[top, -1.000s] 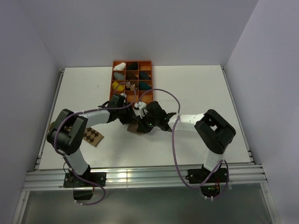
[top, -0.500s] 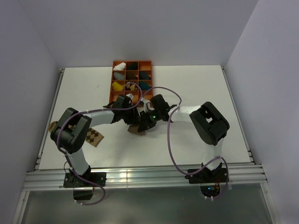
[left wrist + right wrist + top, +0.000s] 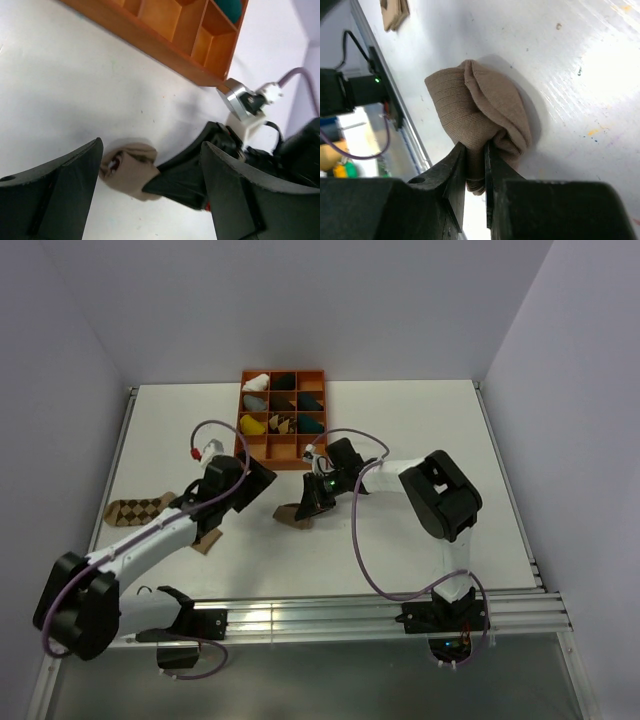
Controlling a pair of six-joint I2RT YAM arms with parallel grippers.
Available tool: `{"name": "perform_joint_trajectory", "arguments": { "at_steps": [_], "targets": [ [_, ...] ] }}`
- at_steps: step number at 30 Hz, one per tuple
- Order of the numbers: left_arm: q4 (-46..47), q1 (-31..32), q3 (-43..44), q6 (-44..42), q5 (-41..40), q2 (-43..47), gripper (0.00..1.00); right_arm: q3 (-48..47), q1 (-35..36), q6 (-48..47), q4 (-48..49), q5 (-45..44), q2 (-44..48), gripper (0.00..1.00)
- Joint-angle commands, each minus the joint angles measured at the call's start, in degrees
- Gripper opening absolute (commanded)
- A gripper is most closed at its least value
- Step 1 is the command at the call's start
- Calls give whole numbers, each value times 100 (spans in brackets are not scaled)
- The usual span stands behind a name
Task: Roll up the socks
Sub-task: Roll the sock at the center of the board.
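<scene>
Tan-and-brown argyle sock (image 3: 138, 508): lies flat on the near-left part of the white table (image 3: 430, 440); the left arm crosses over one end of it, and a patterned corner shows on the arm's other side.
Left gripper (image 3: 152, 145): hangs above the table with its fingers spread wide and nothing between them. It is apart from both socks.
Plain tan sock (image 3: 485, 115): bunched into a rounded bundle on the table near the middle, just in front of the tray. In the left wrist view a dark hollow shows at one end.
Right gripper (image 3: 475, 150): low over the table, with its two fingers pinched tight on a fold at the edge of the plain tan sock.
Gap between socks: the two are well apart, argyle to the left, tan at centre.
Orange tray (image 3: 256, 447): stands at the far middle of the table, divided into compartments. Several hold coloured bundles (image 3: 310, 423); the front ones look bare.
</scene>
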State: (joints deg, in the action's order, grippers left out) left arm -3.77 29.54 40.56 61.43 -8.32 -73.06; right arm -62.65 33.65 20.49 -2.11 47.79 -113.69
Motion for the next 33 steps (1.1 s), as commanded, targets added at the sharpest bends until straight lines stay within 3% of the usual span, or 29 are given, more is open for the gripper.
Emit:
{"name": "perform_joint_trajectory", "arguments": {
  "at_steps": [1,6,12,22,33],
  "targets": [
    [-89,166,-556,1097,-461,729,84,156,1,532,-99,-332,-312,0],
    [533,693,-1269,1495,-276,916,85,674,-43,1674,781,-314,-303,0],
    [974,1071,-1278,1451,-328,354,84,1175,-43,2747,1695,-551,-338,0],
    [1625,1098,-1278,1442,-399,-490,81,2116,-43,4392,3619,-1025,-242,0],
    [1950,1098,-1164,1512,-416,-1122,79,2477,-43,5166,4429,-1088,-417,0]
  ]
}}
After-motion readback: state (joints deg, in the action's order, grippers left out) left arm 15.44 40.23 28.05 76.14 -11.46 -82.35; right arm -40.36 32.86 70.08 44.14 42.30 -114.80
